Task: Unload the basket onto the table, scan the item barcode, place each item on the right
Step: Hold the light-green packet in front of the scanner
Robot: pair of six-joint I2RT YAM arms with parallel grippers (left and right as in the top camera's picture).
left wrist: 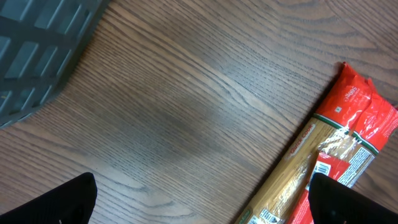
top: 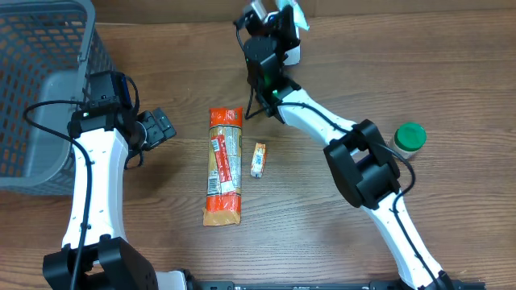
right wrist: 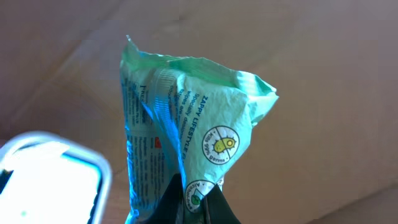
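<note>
- Pinched in the clenched jaws of my right gripper (right wrist: pixel 198 202), a crumpled green packet (right wrist: pixel 193 137) stood upright and filled the wrist camera's view. Its printed face, with a round germ logo, was turned to the lens.
- Low on the left of that view, beside the packet, a white device (right wrist: pixel 53 180) with rounded corners glowed brightly. Whether the two touched could not be told.
- Seen from overhead, I held the packet at the far edge of the wood-grain table (top: pixel 451 72), my right arm stretched out across it.
- My left gripper (top: pixel 164 127) hung released, its jaws spread wide and grasping nothing. It was over bare wood between the grey basket (top: pixel 32 97) and a long orange spaghetti pack (top: pixel 225 165).
- Only two dark fingertips (left wrist: pixel 62 202) showed at the bottom corners of the left wrist view. The spaghetti pack's red end lay to the right and a corner of the basket at upper left.
- The spaghetti pack lay flat near the table's middle, its length running toward the far edge. A small box (top: pixel 257 159) lay just beside it on my right, not touching.
- A green-capped jar (top: pixel 409 137) stood toward the right side of the table, close by my right arm's elbow.
</note>
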